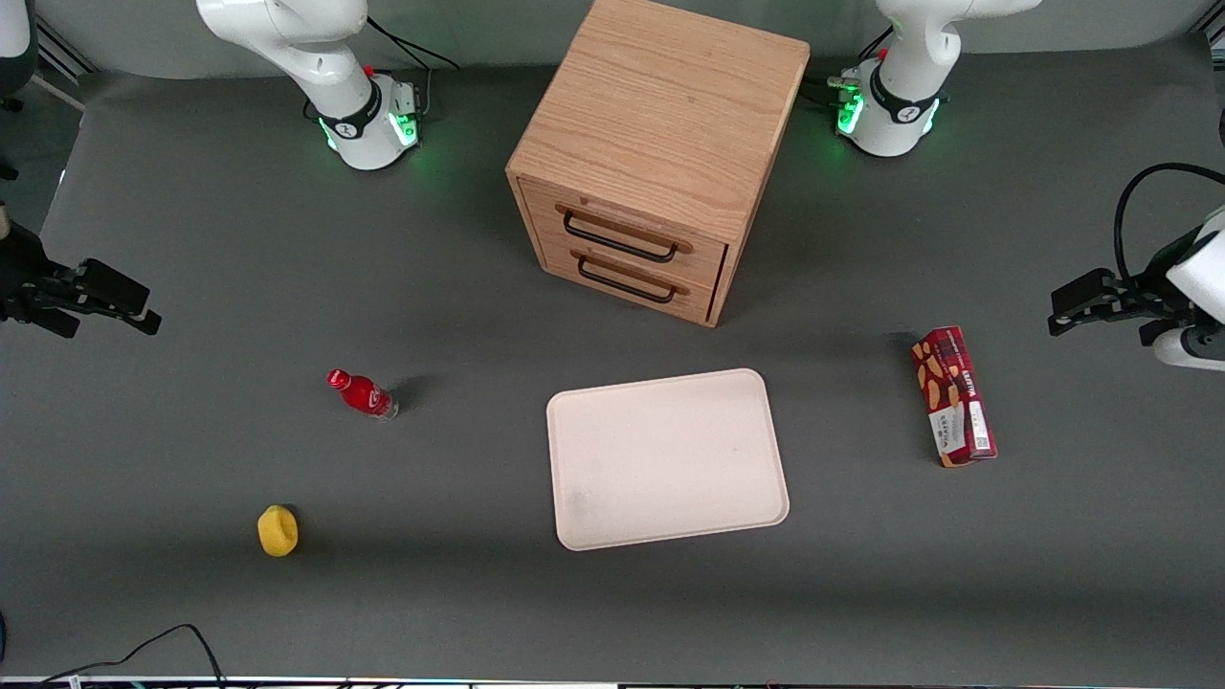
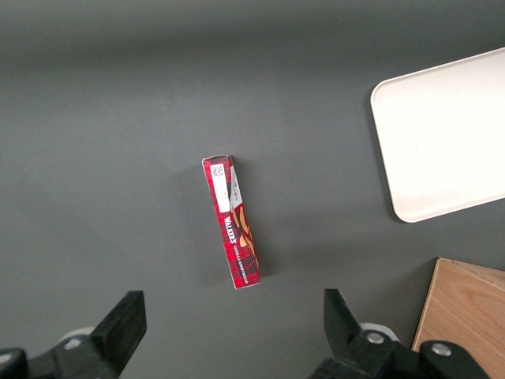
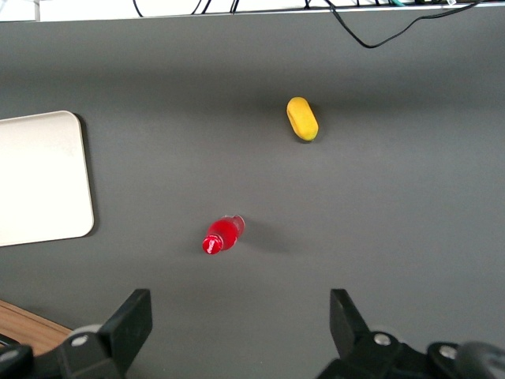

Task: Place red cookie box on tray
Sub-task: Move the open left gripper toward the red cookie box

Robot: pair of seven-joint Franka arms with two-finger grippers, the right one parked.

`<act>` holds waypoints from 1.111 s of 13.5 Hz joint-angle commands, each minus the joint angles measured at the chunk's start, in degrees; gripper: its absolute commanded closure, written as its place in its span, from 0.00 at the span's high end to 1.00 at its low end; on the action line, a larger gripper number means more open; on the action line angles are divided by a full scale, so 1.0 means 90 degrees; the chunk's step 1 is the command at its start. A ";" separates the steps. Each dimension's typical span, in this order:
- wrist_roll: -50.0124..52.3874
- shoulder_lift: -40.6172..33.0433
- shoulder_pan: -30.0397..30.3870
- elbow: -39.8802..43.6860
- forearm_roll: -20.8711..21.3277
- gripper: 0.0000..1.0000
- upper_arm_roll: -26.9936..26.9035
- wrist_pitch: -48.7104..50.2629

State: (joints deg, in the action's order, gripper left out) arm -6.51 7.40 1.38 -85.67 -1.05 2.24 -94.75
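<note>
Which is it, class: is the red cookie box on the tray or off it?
Off: the red cookie box rests on the table beside the bare tray. The open gripper hovers above it.

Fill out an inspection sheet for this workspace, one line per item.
Surface: dark grey table.
Job's things: red cookie box lies on the table, apart from the tray, which holds nothing.
Clutter: red bottle, yellow object, wooden drawer cabinet with both drawers closed.
Grippers: left claw open, above the table near the box, holding nothing.
Cables: black cable at the table's near edge.
Surroundings: white robot arms with green-lit bases at the table's far edge, wall behind.
</note>
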 commanded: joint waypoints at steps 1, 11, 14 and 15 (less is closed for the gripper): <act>-0.0126 0.0007 0.0042 0.0046 0.0242 1.00 -0.0054 0.0118; -0.0059 0.0212 0.0023 -0.0003 0.0303 1.00 -0.0054 0.0118; -0.0049 0.0281 0.0042 -0.0012 0.0303 1.00 -0.0054 0.0137; -0.0049 0.0291 0.0052 -0.0022 0.0303 1.00 -0.0054 0.0128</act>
State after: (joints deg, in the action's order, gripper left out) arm -6.70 10.15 1.72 -85.80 0.99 1.78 -94.23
